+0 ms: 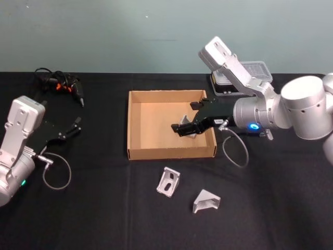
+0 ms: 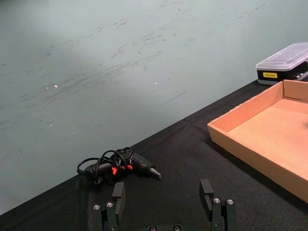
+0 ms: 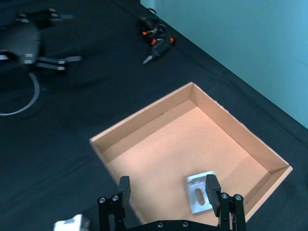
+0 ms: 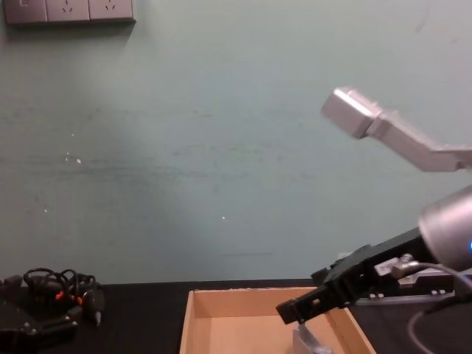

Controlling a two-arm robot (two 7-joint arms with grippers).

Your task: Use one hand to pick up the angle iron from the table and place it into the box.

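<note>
- The right hand (image 1: 183,128) is seen at the centre right of the head view. It is reached in over the box (image 1: 171,152) and tipped down toward the box floor.
- Its fingers are spread wide, and nothing is clamped between them.
- An angle iron (image 3: 198,195) is found lying on the cardboard floor inside the box, slotted face up. It sits just beside one finger (image 3: 212,185), close to the box's right wall in the head view.
- That piece is judged to be delivered, so a straight lift clear of the walls is what is called for now.
- A second angle iron (image 1: 168,182) and a third angle iron (image 1: 206,201) are spotted on the surface (image 1: 104,208). Both lie below the box's front wall, lower centre of the head view.
- Both loose pieces lie down-frame from the right hand, just past the front wall. The third is placed more nearly under the right arm.
- The left hand (image 1: 73,128) is parked at the far left with its fingers apart and empty. It is well away from everything, so the right hand is judged the nearer one for any further pick.
</note>
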